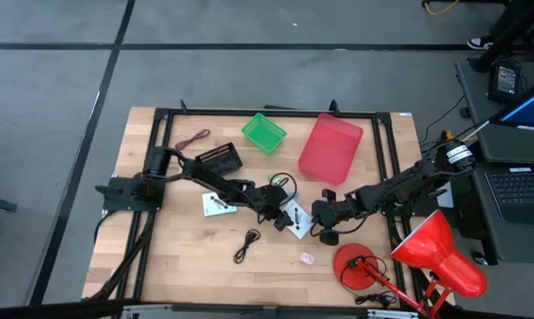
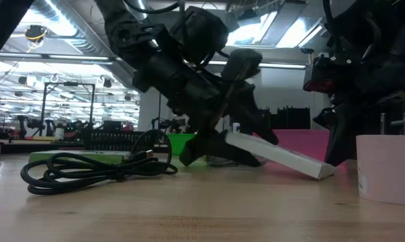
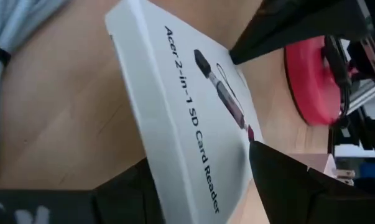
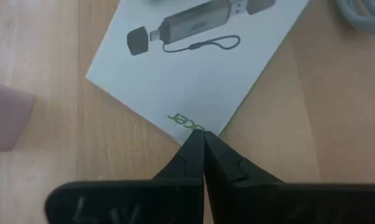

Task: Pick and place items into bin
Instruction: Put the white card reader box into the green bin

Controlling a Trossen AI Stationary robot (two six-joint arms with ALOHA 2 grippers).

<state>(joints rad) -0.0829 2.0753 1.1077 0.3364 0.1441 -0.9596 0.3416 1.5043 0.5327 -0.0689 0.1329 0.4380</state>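
Centrally, we see the left gripper point(image 1: 278, 215) with its fingers point(image 3: 287, 180) part open around one edge of the white card-reader box point(image 1: 297, 219), tilting it off the table point(image 1: 178, 266); the right gripper point(image 1: 322, 215), fingers pressed together and empty, touches the box's corner point(image 4: 193, 127); the red bin point(image 1: 330, 146) stands well apart.

Bright ceiling glare, arms backlit

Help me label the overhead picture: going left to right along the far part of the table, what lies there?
Red cable → black ridged block → green bin → pink-red bin.
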